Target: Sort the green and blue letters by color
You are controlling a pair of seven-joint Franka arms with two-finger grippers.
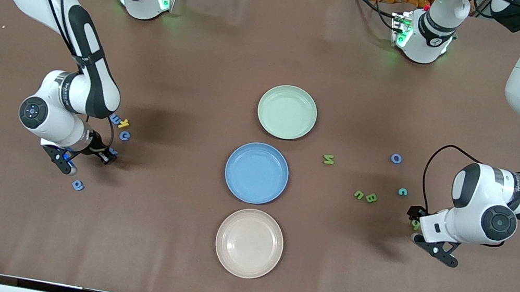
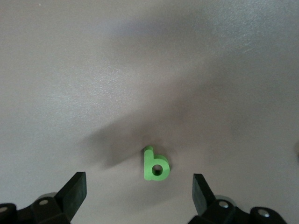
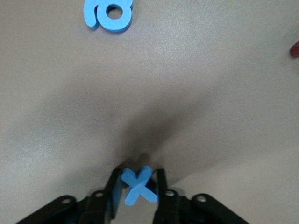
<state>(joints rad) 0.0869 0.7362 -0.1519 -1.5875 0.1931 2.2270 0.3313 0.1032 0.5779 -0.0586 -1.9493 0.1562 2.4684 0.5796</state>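
Observation:
My right gripper (image 1: 64, 162) is shut on a blue X-shaped letter (image 3: 138, 185), held low over the table at the right arm's end. Other blue letters lie near it: one (image 1: 78, 185) nearer the front camera, also in the right wrist view (image 3: 110, 14), and two (image 1: 124, 135) (image 1: 115, 118) farther back. My left gripper (image 1: 423, 230) is open, low over a green letter b (image 2: 155, 164) that lies flat between its fingers (image 2: 74, 191) without touching them. More green letters (image 1: 328, 159) (image 1: 359, 195) (image 1: 371, 198) (image 1: 403, 192) and a blue o (image 1: 396, 159) lie at the left arm's end.
Three plates stand in a row mid-table: a green plate (image 1: 290, 93) farthest from the front camera, a blue plate (image 1: 260, 151) in the middle, and a pink plate (image 1: 244, 270) nearest. A yellow letter (image 1: 123, 124) lies among the blue ones. A dark red piece (image 3: 295, 48) shows at the right wrist view's edge.

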